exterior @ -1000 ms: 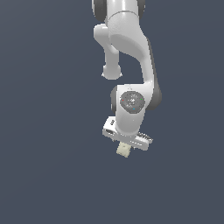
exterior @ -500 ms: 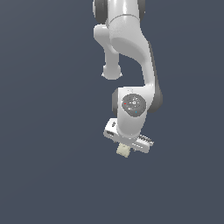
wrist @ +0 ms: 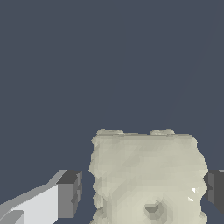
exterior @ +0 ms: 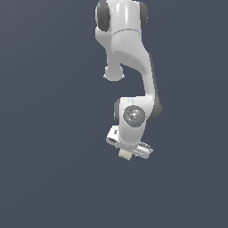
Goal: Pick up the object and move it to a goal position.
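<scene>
The object (exterior: 125,154) is a small pale cream lumpy cube that sits directly under the white hand of my arm in the exterior view. In the wrist view the object (wrist: 146,175) looms large between the two dark finger pads (wrist: 70,192). One pad touches its side; the other stands a sliver off it. My gripper (exterior: 126,152) is open around the cube, and also shows in the wrist view (wrist: 142,190). The fingers are mostly hidden behind the hand in the exterior view.
Only a plain dark blue-grey surface (exterior: 49,133) shows all around the arm. The white arm (exterior: 129,53) reaches down from the top of the exterior view.
The hand has sunk slightly in the exterior view and turned a little at the wrist. The cube has stayed between the fingers.
</scene>
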### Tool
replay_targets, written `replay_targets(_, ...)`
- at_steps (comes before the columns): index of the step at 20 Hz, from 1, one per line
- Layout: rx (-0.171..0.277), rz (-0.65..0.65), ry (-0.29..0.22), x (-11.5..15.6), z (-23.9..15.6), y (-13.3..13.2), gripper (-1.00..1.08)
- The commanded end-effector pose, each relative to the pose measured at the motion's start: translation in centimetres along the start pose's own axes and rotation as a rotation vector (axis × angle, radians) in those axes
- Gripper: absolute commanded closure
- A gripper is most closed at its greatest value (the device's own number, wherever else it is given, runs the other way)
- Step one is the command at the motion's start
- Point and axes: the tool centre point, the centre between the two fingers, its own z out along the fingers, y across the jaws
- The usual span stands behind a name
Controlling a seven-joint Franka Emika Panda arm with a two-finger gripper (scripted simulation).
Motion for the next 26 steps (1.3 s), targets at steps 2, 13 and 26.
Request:
replay_targets(2,0.001,0.001,0.001,0.1,0.7,-0.1,-0.92)
replay_targets(13,0.001,0.001,0.001,0.2,0.6,-0.1,1.08)
replay_targets(26,0.001,0.001,0.001,-0.6,-1.2,0.6,1.08)
